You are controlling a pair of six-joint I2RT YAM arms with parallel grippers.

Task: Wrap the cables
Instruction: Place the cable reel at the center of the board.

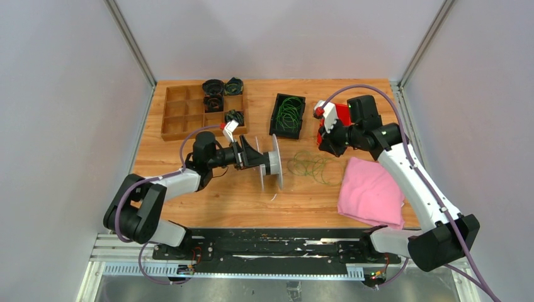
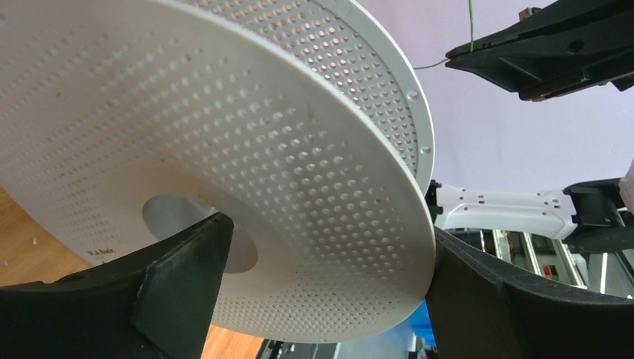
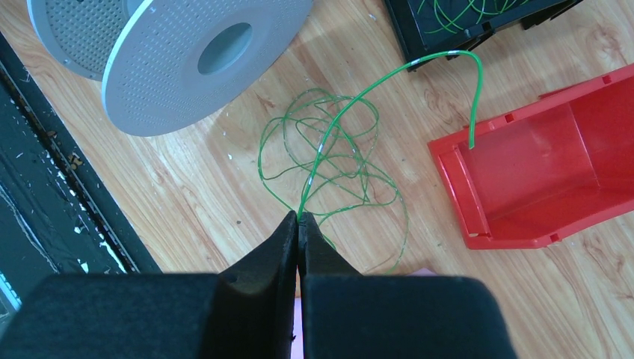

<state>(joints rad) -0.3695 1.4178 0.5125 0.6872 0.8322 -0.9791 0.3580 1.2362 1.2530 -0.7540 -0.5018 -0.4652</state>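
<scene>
Two fingers of right gripper [image 3: 299, 221] pressed together, pinching one green cable [image 3: 321, 149] – its loops lie tangled on table [image 3: 187, 202] beside grey spool [image 3: 172, 75]. Left gripper [image 2: 327, 232] spread astride spool flange; clamped or not, cannot tell. No winding visible – wrapping barely begun.

You have nothing legible to go on here. The only lettering is a short line of small dark print [image 2: 101, 253] on the white perforated spool [image 2: 247, 172], left of its centre hole, too small and blurred to read.
</scene>
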